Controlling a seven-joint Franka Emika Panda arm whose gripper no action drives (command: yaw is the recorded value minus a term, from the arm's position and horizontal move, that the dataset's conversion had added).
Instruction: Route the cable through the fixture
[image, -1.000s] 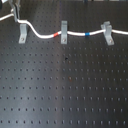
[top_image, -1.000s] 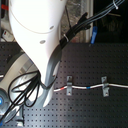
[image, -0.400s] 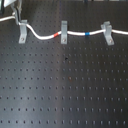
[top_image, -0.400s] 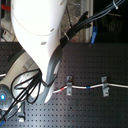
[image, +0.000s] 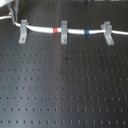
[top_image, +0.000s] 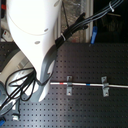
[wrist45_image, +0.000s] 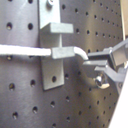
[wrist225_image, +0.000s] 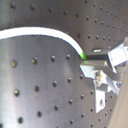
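Note:
The white cable (image: 75, 31) lies across three pale grey clips in the first exterior view, with its red band (image: 56, 30) and blue band (image: 86, 32) between them. The left clip, the fixture (image: 22, 31), fills the first wrist view (wrist45_image: 54, 50). There the cable (wrist45_image: 22, 49) passes through its slot and bends into my gripper (wrist45_image: 99, 66) just beyond it. My gripper is shut on the cable partway along, as the second wrist view (wrist225_image: 95, 67) also shows. In the second exterior view the arm (top_image: 35, 45) hides the gripper and the left clip.
The middle clip (image: 63, 31) and right clip (image: 107, 33) stand in a row on the black perforated board (image: 65, 85). They also show in the second exterior view (top_image: 69, 86) (top_image: 105, 86). Black robot cables (top_image: 17, 90) hang at the second exterior view's left.

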